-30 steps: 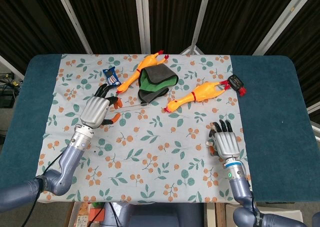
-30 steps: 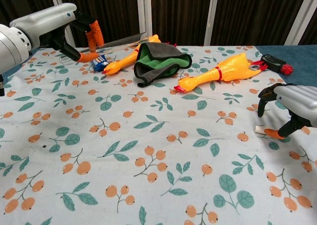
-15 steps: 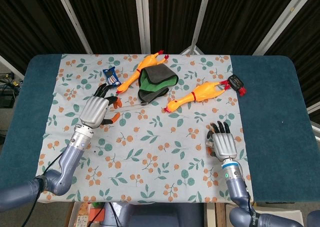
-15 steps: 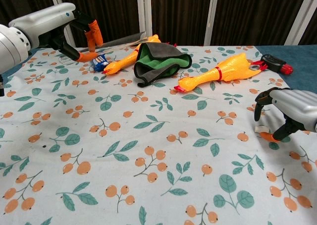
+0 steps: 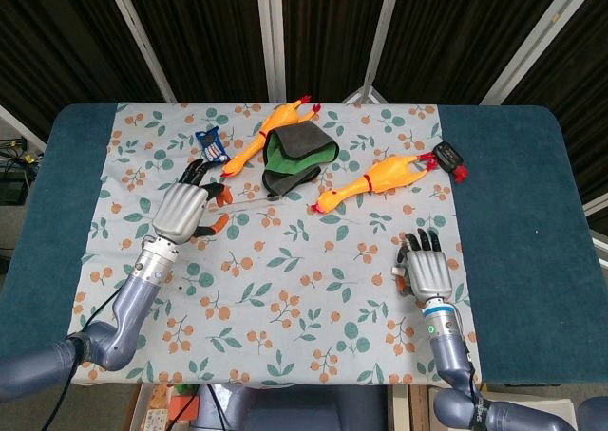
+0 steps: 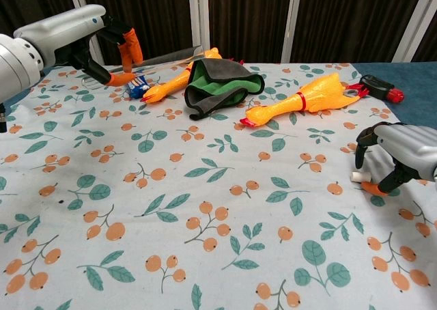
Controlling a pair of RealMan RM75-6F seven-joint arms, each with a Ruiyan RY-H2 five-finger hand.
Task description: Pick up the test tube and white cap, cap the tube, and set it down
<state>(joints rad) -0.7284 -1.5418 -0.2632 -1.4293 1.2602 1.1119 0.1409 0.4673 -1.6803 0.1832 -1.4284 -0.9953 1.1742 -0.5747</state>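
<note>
clear test tube (image 6: 167, 56) — slim, tilted

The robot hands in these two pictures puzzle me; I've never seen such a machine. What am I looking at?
It is a two-armed robot with human-like hands at a table. One picture looks down from its head, the other looks forward from its chest. The left hand holds a clear test tube above the cloth. The right hand has its fingers at a small white cap on the floral tablecloth. Also there: two rubber chickens, a green-lined cloth, and small tools.
</note>
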